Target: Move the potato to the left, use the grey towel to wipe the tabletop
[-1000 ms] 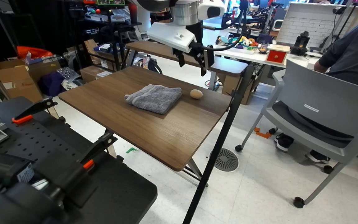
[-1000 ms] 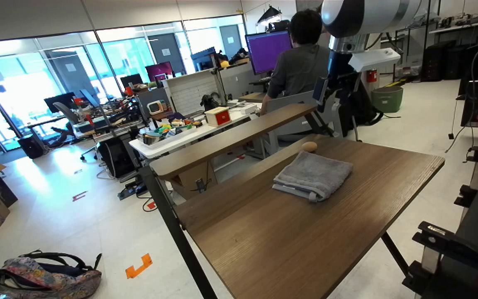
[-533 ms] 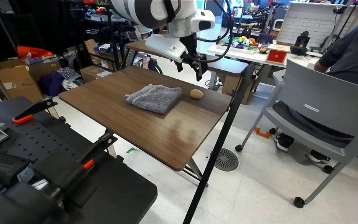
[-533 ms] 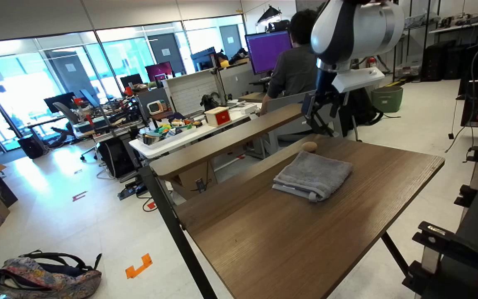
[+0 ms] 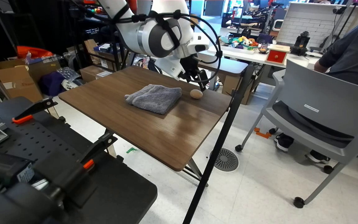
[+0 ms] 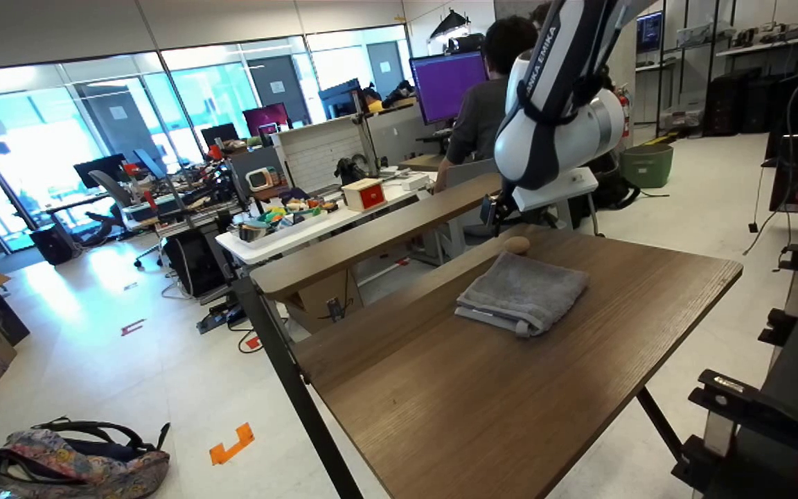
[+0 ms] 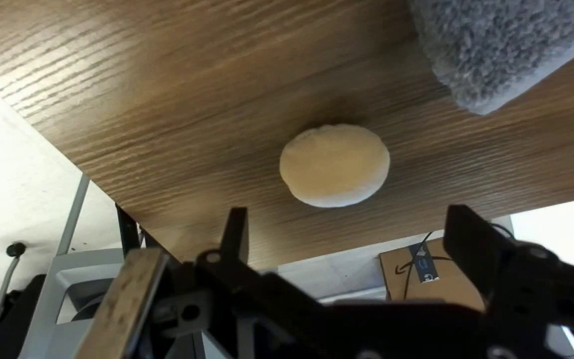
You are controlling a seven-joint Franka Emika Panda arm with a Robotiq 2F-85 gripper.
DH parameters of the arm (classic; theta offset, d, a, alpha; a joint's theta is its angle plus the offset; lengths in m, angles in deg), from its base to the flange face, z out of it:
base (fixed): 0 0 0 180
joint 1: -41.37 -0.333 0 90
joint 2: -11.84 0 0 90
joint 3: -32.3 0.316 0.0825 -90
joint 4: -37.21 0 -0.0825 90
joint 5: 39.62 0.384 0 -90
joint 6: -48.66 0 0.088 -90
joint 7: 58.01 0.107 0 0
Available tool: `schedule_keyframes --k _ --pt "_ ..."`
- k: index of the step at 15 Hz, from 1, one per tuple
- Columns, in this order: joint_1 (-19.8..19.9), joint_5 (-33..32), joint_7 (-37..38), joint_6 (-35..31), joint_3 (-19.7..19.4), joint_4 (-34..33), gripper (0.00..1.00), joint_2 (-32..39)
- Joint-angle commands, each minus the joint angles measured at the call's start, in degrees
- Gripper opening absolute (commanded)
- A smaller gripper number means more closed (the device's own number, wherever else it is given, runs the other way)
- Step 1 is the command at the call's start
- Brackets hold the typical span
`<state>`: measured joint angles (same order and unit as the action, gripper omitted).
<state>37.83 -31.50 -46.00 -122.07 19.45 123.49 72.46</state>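
Observation:
The tan, egg-shaped potato (image 5: 196, 94) lies on the brown wooden tabletop (image 5: 129, 118). It also shows in an exterior view (image 6: 517, 244) and in the wrist view (image 7: 334, 167). The folded grey towel (image 5: 155, 99) lies beside the potato with a small gap; it also shows in an exterior view (image 6: 525, 294), and its corner shows in the wrist view (image 7: 511, 45). My gripper (image 7: 349, 209) is open and empty, its fingers wide apart. It hangs above the table's edge close to the potato, not touching it. In an exterior view the gripper (image 6: 499, 213) is partly hidden behind the arm.
A raised wooden shelf (image 6: 385, 229) runs along the table's edge near the gripper. A black slanted leg (image 5: 224, 137) supports the table. A grey chair (image 5: 322, 93) with a seated person stands close by. A black workbench (image 5: 126, 189) with clamps stands alongside.
My arm has come down and forward over the table, bringing the open gripper close to the potato. The potato and towel have not moved.

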Motion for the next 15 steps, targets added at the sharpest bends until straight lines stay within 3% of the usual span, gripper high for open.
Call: schedule_keyframes --k 1,5,15 --pt "-2.48 -0.58 6.13 1.80 -4.40 -8.24 1.00 6.26" --pt "-2.45 -0.42 9.15 4.82 -5.33 -11.48 1.00 8.22" --pt "1.52 -0.19 12.80 16.60 -1.32 -18.03 1.00 9.14"
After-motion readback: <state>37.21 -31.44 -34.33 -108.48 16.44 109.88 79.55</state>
